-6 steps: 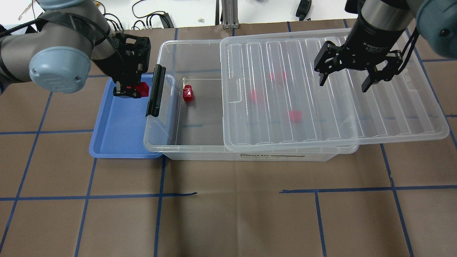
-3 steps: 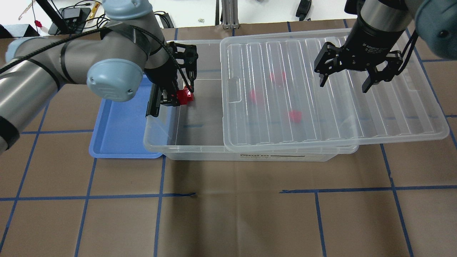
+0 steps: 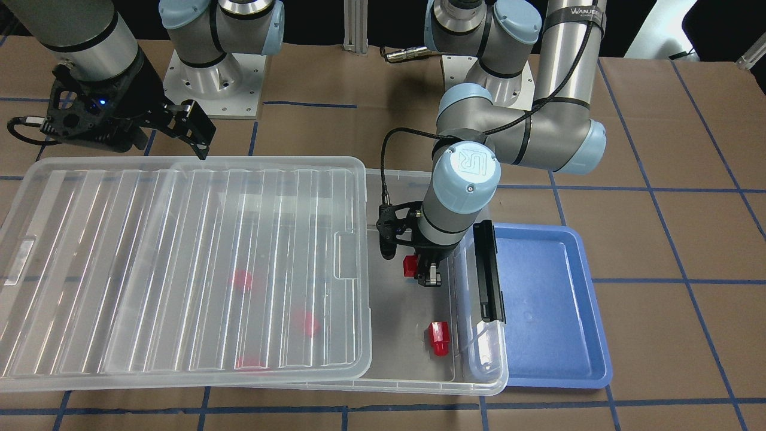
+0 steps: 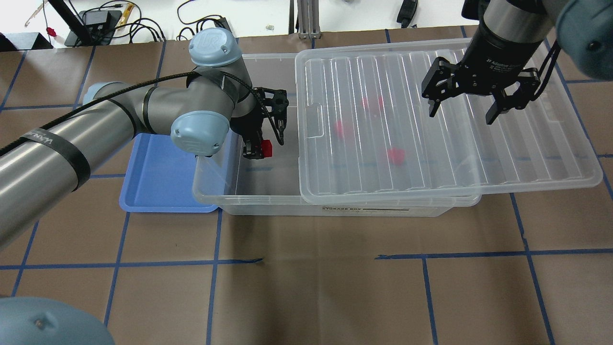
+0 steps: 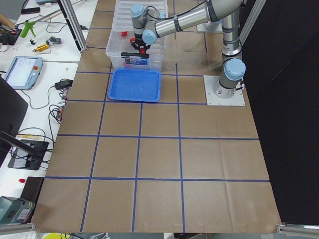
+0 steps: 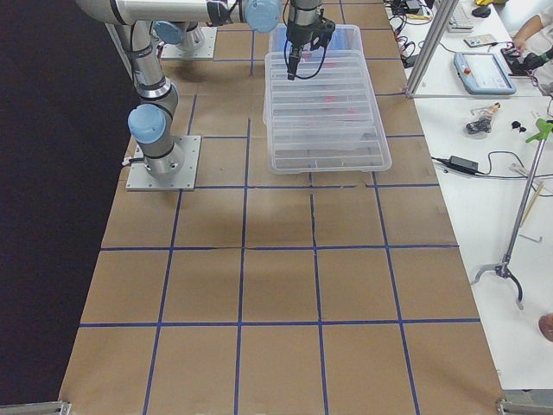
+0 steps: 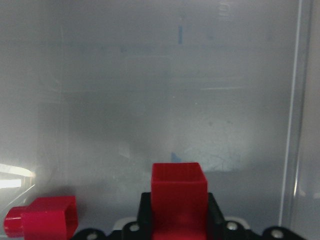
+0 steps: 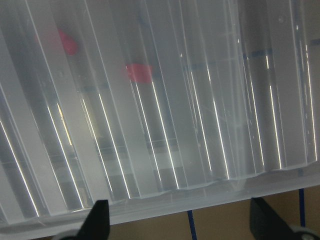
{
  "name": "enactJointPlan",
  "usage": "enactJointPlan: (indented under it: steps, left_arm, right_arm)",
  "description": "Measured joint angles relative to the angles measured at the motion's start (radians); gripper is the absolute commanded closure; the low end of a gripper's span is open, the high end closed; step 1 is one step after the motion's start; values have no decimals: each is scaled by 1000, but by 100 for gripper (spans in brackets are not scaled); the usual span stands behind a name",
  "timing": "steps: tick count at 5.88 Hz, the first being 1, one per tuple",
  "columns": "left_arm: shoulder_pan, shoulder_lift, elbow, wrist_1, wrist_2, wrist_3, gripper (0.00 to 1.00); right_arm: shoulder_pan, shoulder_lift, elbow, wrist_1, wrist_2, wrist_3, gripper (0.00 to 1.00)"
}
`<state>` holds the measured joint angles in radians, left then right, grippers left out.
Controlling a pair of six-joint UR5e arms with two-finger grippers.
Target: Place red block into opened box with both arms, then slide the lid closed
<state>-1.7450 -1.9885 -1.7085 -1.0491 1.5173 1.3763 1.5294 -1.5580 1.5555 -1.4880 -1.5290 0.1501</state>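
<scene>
My left gripper (image 4: 261, 148) is shut on a red block (image 4: 266, 148) and hangs over the uncovered left end of the clear box (image 4: 210, 191). The left wrist view shows that held red block (image 7: 179, 192) above the box floor, with another red block (image 7: 42, 216) lying lower left. That loose red block (image 3: 438, 338) rests near the box's end wall. The ribbed lid (image 4: 527, 143) covers the rest of the box and overhangs its right end. Red blocks (image 4: 395, 155) show blurred beneath it. Above the lid, my right gripper (image 4: 462, 115) is open and holds nothing.
A blue tray (image 4: 158, 182) lies against the box's left end, next to the black latch bar (image 3: 489, 272). Brown paper with blue tape lines covers the table (image 4: 306, 287). Cables and gear lie beyond the far edge.
My left arm has swung right from the blue tray, carrying the red block over the latch bar into the box's open end. The right gripper and lid have stayed still.
</scene>
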Motion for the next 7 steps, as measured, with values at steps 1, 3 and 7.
enactJointPlan:
  steps: [1, 3, 7]
  left_arm:
    - [-2, -32, -7, 32, 1, -6, 86]
    - [-2, -70, -15, 67, 2, -7, 5]
    - [1, 30, 21, -33, 8, -9, 4]
  right_arm:
    - [0, 1, 0, 0, 0, -1, 0]
    - [0, 1, 1, 0, 0, -1, 0]
    - [-1, 2, 1, -1, 0, -3, 0]
